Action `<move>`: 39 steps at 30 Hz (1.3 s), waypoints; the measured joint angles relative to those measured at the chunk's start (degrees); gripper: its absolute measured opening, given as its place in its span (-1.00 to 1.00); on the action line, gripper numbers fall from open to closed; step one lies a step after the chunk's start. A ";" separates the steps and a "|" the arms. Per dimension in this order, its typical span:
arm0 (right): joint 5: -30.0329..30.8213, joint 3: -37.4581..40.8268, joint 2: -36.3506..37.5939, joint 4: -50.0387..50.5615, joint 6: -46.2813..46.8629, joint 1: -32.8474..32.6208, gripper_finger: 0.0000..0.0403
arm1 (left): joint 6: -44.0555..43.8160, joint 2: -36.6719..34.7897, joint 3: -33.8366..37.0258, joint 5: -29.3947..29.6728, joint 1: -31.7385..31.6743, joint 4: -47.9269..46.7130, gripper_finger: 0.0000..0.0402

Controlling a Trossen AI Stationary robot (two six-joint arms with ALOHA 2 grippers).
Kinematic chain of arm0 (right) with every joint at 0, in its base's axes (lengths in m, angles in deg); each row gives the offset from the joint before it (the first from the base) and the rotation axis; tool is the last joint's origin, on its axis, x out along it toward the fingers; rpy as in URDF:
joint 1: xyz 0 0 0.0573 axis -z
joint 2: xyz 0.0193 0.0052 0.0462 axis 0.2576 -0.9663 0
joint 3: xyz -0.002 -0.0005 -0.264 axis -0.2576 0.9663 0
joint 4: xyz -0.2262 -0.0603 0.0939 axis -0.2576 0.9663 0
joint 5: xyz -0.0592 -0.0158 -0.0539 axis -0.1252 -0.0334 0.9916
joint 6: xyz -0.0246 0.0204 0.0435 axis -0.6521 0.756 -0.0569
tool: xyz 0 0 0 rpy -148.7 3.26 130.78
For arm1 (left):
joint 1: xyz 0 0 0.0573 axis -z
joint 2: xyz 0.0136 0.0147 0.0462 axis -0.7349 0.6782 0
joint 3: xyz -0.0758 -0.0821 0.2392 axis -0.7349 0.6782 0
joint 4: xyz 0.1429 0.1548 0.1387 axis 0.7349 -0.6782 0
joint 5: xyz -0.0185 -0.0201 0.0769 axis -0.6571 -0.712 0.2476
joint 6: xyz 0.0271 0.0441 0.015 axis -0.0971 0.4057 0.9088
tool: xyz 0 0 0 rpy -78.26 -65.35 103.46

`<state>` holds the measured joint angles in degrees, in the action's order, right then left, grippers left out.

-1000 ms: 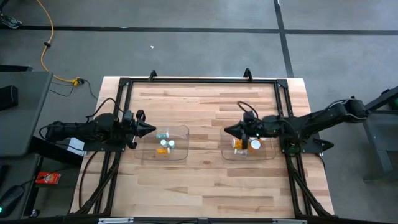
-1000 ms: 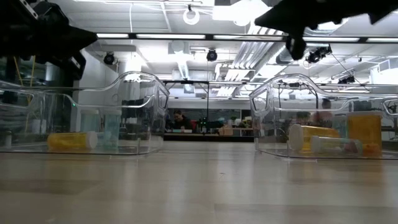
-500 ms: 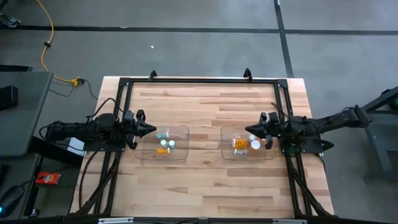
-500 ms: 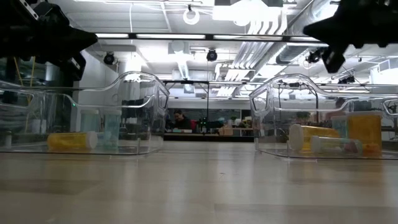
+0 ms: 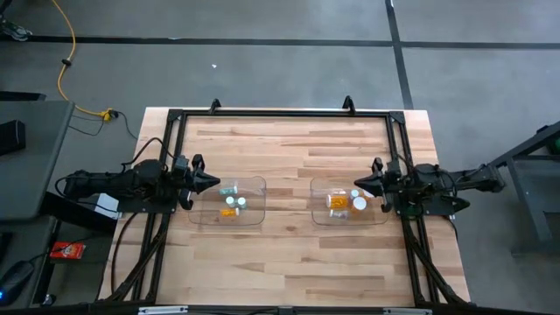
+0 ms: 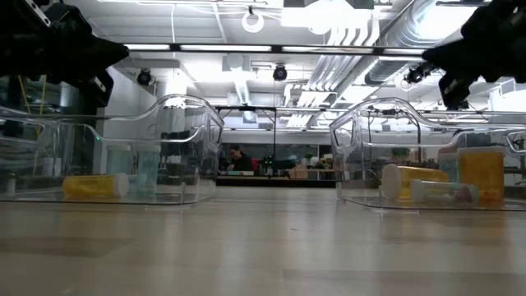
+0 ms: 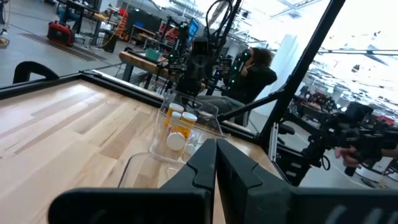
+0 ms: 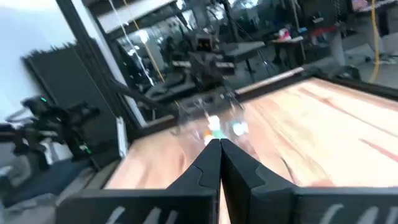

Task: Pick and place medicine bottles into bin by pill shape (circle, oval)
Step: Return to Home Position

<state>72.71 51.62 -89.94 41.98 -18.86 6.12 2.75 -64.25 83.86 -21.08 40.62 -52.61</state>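
Left gripper (image 5: 214,182): fingers (image 7: 202,165) pressed together, nothing held; parked at 9 o'clock of the wooden table (image 5: 289,262), tip above the 10 o'clock corner of the left bin (image 5: 261,220). Right gripper (image 5: 356,183): fingers (image 8: 210,158) likewise closed and empty; still moving at 3 o'clock of the table, tip above the 1 o'clock corner of the right bin (image 5: 317,219). Left bin, clear plastic: several medicine bottles (image 5: 231,202) inside, pale teal toward 12 o'clock, one amber lying at 6 o'clock. Right bin, clear plastic: more bottles inside, amber at 9 o'clock, white caps toward 3 o'clock.
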 joint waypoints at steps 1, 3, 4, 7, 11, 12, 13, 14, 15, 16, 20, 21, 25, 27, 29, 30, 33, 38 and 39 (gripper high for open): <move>0.10 0.10 0.20 1.19 -0.12 0.12 -1.00 | -0.04 0.03 0.00 0.00 0.00 -0.06 -0.99; 0.24 0.70 0.36 3.11 -0.34 0.18 -1.00 | 0.02 0.04 0.00 -0.08 0.00 -0.28 -0.99; 0.19 1.05 0.25 3.36 -1.17 0.18 -1.00 | 0.05 0.09 0.00 -0.08 0.00 -0.23 -0.99; 0.48 1.09 -0.28 2.99 -5.86 0.20 -1.00 | -0.03 0.14 0.00 -0.04 0.00 -0.26 -0.98; 2.14 1.09 -0.51 2.90 -9.10 0.20 -1.00 | 0.03 0.14 0.00 -0.03 0.00 -0.29 -0.98; 2.14 1.09 -0.53 2.90 -10.22 0.21 -1.00 | -0.02 0.14 0.00 -0.03 0.00 -0.31 -0.98; 2.14 1.09 -0.55 2.90 -10.50 0.21 -1.00 | -0.03 0.14 0.00 -0.03 0.00 -0.32 -0.98; 2.15 1.09 -0.55 2.90 -10.40 0.21 -1.00 | -0.01 0.14 0.00 -0.03 0.00 -0.42 -0.98; 2.14 1.09 -0.55 2.90 -10.03 0.21 -1.00 | 0.01 0.14 0.00 -0.03 0.00 -0.50 -0.98; 2.14 1.09 -0.55 2.90 -9.46 0.21 -1.00 | 0.06 0.14 0.00 -0.03 0.00 -0.50 -0.98; 2.14 1.09 -0.59 2.92 -6.15 0.21 -1.00 | -0.01 0.12 0.00 -0.03 0.00 -0.68 -0.98; 2.16 1.09 -0.59 2.93 -5.48 0.21 -1.00 | 0.04 0.12 0.00 -0.03 0.00 -0.66 -0.98; 2.15 1.09 -0.59 2.93 -2.52 0.21 -1.00 | -0.05 0.12 0.00 -0.03 0.00 -0.66 -0.98; 2.16 1.09 -0.59 2.93 -1.57 0.21 -1.00 | 0.08 0.12 0.00 -0.03 0.00 -0.66 -0.98; 2.16 1.09 -0.59 2.93 -1.14 0.21 -1.00 | -0.02 0.12 0.00 -0.03 0.00 -0.66 -0.98; 2.16 1.09 -0.59 2.93 -1.19 0.19 -1.00 | -0.15 0.12 0.00 -0.03 0.00 -0.66 -0.98; 2.16 1.09 -0.59 2.95 -1.12 0.21 -1.00 | -0.40 0.12 0.00 -0.03 0.00 -0.66 -0.98; 2.16 1.09 -0.59 2.95 -1.12 0.18 -1.00 | -0.42 0.12 0.00 -0.03 0.00 -0.66 -0.98; 2.16 1.09 -0.59 2.95 -1.17 0.21 -1.00 | -0.42 0.12 0.00 -0.03 0.00 -0.65 -0.98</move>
<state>74.87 52.71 -90.54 44.93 -20.02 6.33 2.33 -64.13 83.86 -21.11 40.62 -53.26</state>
